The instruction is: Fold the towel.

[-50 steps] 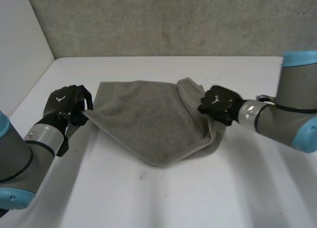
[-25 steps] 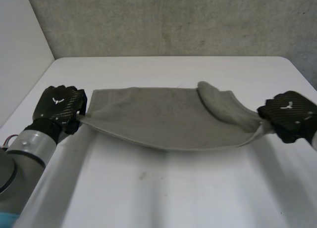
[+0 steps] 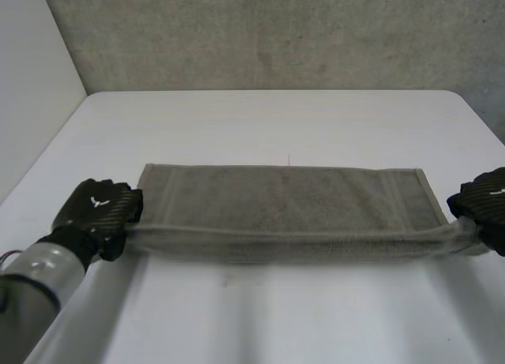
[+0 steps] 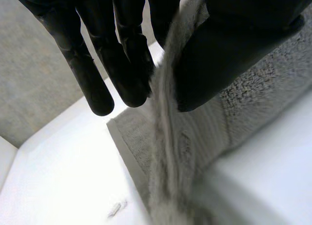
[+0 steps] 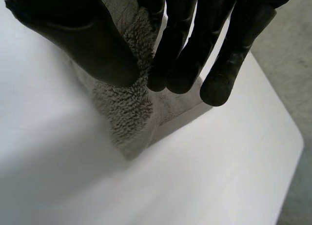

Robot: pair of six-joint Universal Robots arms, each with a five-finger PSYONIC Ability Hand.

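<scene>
The grey towel (image 3: 284,206) lies in the middle of the head view, on the white table (image 3: 268,119). It is pulled out long, from the left side of the frame to the right side. Its far edge lies flat on the table and looks straight. Its near edge is lifted a little off the table and is stretched tight between the two hands, so it looks like a thick band along the front. The left hand (image 3: 99,210) is at the lower left of the frame, at the towel's near left corner. In the left wrist view its fingers (image 4: 124,64) are nearly straight on one side of the cloth and its thumb (image 4: 229,49) is on the other side. They pinch the towel's edge between them, and the cloth drops from this pinch down to the table. The grey left arm (image 3: 39,285) runs off at the lower left corner of the frame. The right hand (image 3: 485,206) is at the right edge of the frame, at the towel's near right corner. In the right wrist view this hand also pinches the fluffy cloth between thumb and fingers, and the towel hangs from the pinch to the table. A small dark mark (image 3: 227,281) is on the table in front of the towel. A rough grey wall (image 3: 268,32) fills the top of the frame behind the table.
</scene>
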